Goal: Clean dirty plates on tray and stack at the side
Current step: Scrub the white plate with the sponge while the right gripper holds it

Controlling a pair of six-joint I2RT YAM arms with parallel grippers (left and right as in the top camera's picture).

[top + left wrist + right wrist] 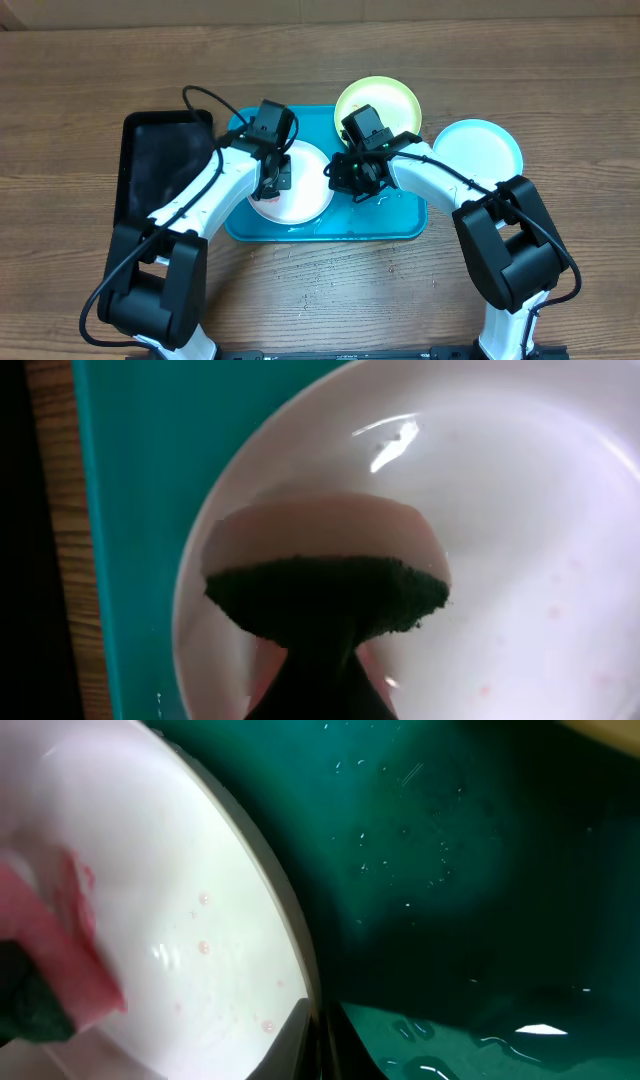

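The white-pink plate [310, 192] lies on the turquoise tray [330, 230]. My left gripper [272, 178] is shut on a pink sponge with a dark green scrub face [325, 560] and presses it on this plate [500, 510]. My right gripper [343, 180] is shut on the plate's right rim [315, 1030]. Faint pink specks remain on the plate [200, 920]. The yellow-green plate [377, 100] sits at the tray's far edge. The light blue plate [478, 150] lies on the table to the right of the tray.
A narrow black tray [160, 160] lies to the left of the turquoise tray. Water drops lie on the turquoise tray floor [450, 870]. The tray's left rim and the wooden table show in the left wrist view [60, 560].
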